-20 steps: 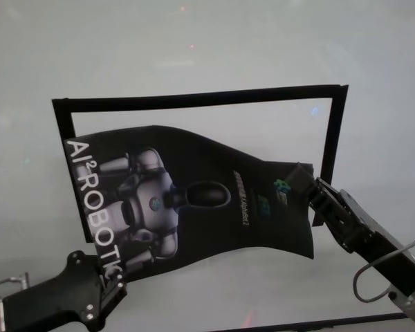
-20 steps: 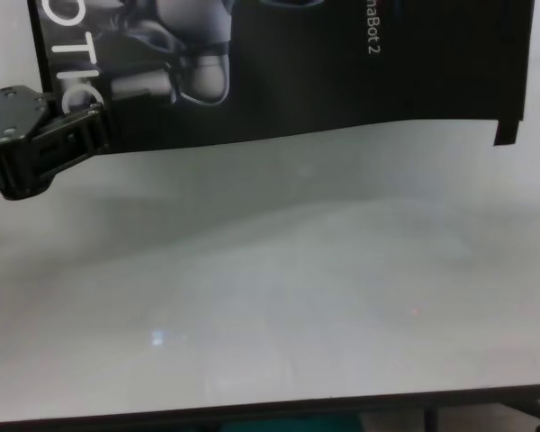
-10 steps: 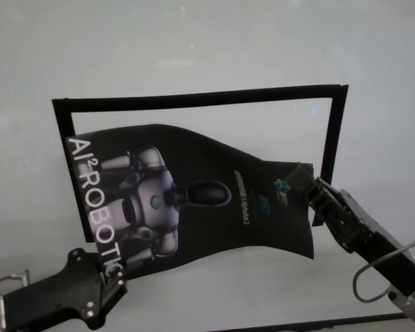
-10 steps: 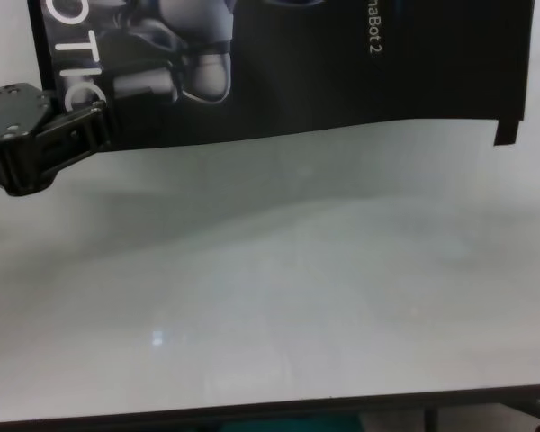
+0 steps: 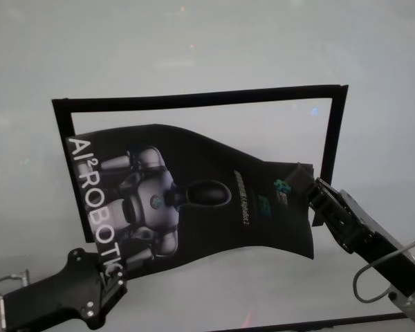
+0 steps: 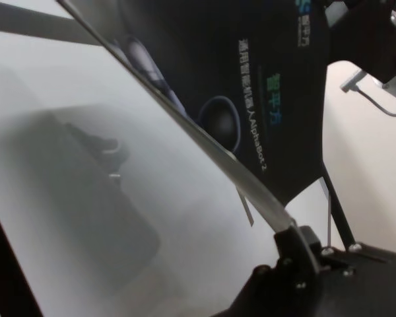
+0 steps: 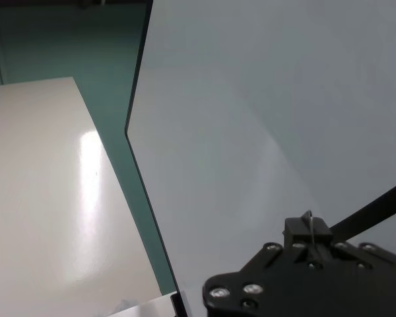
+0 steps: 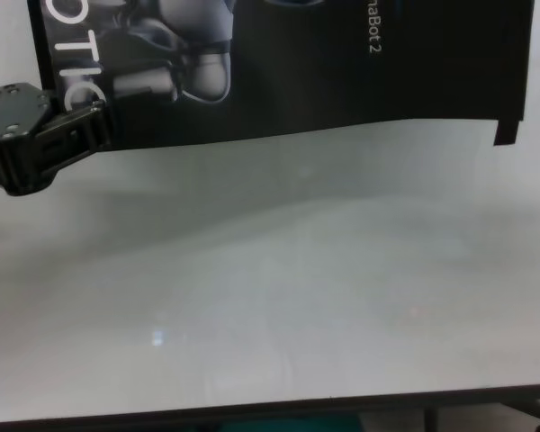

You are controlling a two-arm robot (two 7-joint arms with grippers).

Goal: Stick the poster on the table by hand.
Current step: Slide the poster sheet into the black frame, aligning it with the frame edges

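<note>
The poster (image 5: 194, 200), black with a grey-white robot figure and white letters, hangs bowed above the white table (image 5: 194, 41). My left gripper (image 5: 114, 272) is shut on its near left corner, by the letters. My right gripper (image 5: 308, 187) is shut on its right edge. In the chest view the poster (image 8: 342, 72) fills the top and the left gripper (image 8: 92, 126) pinches its lower left corner. In the left wrist view the poster's (image 6: 270, 79) edge runs into the left gripper (image 6: 292, 230). In the right wrist view the right gripper (image 7: 309, 236) grips the thin poster edge (image 7: 376, 208).
Narrow black tape strips lie on the table behind the poster: one along the far side (image 5: 200, 99), one on the right (image 5: 330, 131), one on the left (image 5: 62, 128). The table's dark front edge (image 8: 270, 411) is near. Beyond the table's side edge (image 7: 138, 165) is teal floor.
Almost nothing. In the chest view the left gripper and its poster corner have crept slightly upward. The right arm has not moved.
</note>
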